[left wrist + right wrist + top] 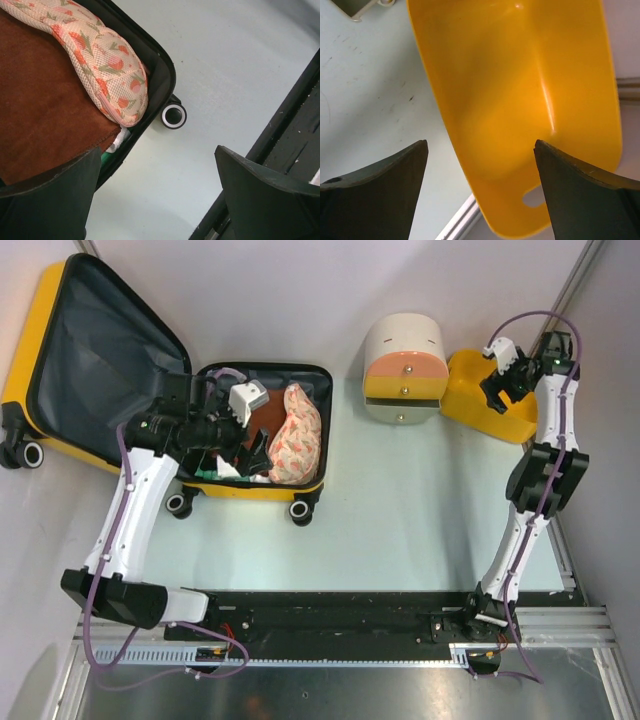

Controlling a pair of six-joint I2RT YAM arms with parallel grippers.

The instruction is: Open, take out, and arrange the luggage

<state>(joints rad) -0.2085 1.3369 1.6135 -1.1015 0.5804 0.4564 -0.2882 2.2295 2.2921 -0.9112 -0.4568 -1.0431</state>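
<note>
The luggage (95, 350) is seen lying open on the left part of the desk (400, 530). Its lid is tilted back toward the far left corner, with the dark grey lining shown. The lower half is laid flat beside it, wheels toward the near edge. Inside that half a floral mesh pouch (298, 430) is placed along the right wall, and a brown cloth (45, 100) is found just beside it, partly under it. Further small green and white items are packed at the left of the half, but they cannot be made out clearly.

The left fingers (255, 448) are held over the packed half, above the brown cloth. They are spread wide and nothing is grasped between them. In the left wrist view one wheel (174, 115) is seen below the corner of the case, resting on the desk.

A cream and orange cabinet (403, 365) is placed near the far middle of the desk. A plain yellow bin (480, 405) is set just to its right. The right fingers (503, 388) are held above this bin, well apart from the luggage. They are released too, and the bin is not touched by them.
</note>
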